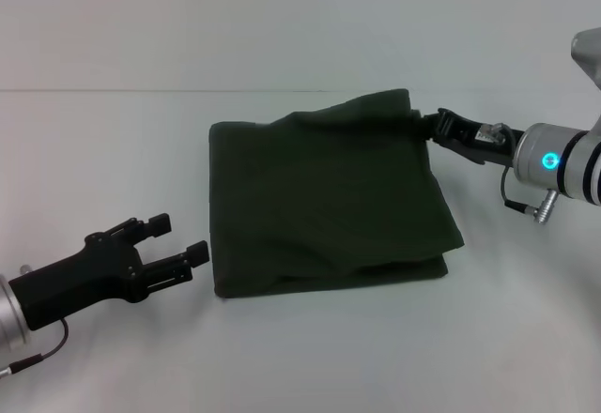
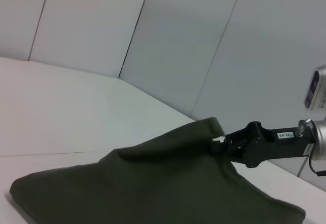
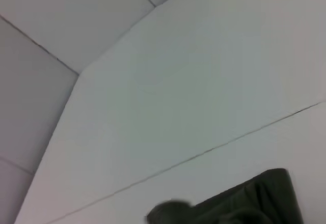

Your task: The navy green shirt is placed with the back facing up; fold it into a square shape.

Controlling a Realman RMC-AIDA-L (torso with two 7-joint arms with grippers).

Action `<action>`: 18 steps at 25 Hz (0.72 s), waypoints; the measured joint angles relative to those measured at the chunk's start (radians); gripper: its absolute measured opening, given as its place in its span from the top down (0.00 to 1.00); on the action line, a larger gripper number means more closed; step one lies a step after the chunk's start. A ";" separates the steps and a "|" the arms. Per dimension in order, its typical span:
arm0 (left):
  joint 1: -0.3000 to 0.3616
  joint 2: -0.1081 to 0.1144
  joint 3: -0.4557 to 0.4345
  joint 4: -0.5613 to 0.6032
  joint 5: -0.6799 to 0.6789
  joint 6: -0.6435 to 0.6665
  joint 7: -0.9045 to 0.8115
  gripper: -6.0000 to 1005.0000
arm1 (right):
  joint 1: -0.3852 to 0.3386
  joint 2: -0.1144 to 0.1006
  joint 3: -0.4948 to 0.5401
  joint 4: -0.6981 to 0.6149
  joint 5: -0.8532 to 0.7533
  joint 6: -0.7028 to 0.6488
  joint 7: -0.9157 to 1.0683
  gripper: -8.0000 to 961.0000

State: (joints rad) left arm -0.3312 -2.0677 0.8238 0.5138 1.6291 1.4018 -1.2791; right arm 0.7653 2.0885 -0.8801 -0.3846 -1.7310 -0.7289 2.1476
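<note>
I see the navy green shirt (image 1: 329, 202), soft matte cloth, folded into a rough square on the white bench (image 1: 113, 150). My right claw (image 1: 424, 124) pinches its raised far corner. My left claw (image 1: 178, 242) sits open and empty beside the near-left edge, apparently not touching.

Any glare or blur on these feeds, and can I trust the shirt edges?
Head view: even light, no glare, navy green shirt edges crisp, faint shadow under its near edge; left gripper open beside it, right gripper at the far corner. Left wrist view: sharp, shirt dark with few visible folds. Right wrist view: soft, the shirt blurred.
</note>
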 joint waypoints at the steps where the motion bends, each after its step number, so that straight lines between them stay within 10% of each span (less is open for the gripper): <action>1: 0.000 0.000 0.000 0.000 0.000 -0.002 0.000 0.12 | -0.002 0.000 0.003 0.002 0.009 0.000 0.003 0.98; 13: 0.000 -0.001 -0.005 0.000 0.021 -0.012 0.000 0.12 | -0.027 0.005 0.013 0.021 0.092 -0.002 -0.007 0.65; 18: 0.000 -0.002 -0.007 -0.001 0.020 0.001 -0.019 0.12 | -0.114 -0.002 0.018 -0.022 0.195 -0.049 -0.060 0.35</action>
State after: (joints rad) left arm -0.3313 -2.0693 0.8169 0.5124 1.6493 1.4023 -1.2983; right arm 0.6518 2.0866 -0.8625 -0.4067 -1.5364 -0.7784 2.0879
